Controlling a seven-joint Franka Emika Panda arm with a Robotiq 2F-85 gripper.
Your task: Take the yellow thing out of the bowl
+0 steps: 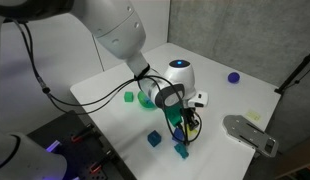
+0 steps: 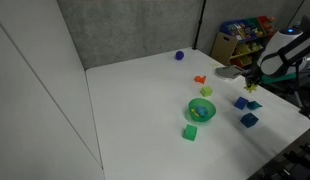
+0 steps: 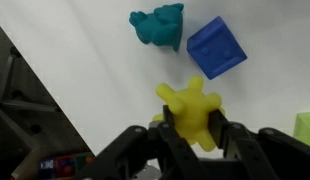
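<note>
In the wrist view my gripper [image 3: 192,128] is shut on the yellow thing [image 3: 192,105], a small bright yellow spiky toy piece, held between both fingers over the white table. In both exterior views the gripper [image 1: 185,124] [image 2: 253,88] is away from the bowl. The bright green bowl [image 2: 201,110] stands on the table to the left of the gripper. It is partly hidden behind the arm in an exterior view [image 1: 145,100].
A teal toy piece [image 3: 158,25] and a blue cube [image 3: 217,47] lie just beyond the gripper. A green cube [image 2: 190,131], an orange piece [image 2: 200,79] and a purple ball [image 2: 179,56] lie on the white table [image 2: 135,95]. A grey object [image 1: 250,133] lies at the table's edge.
</note>
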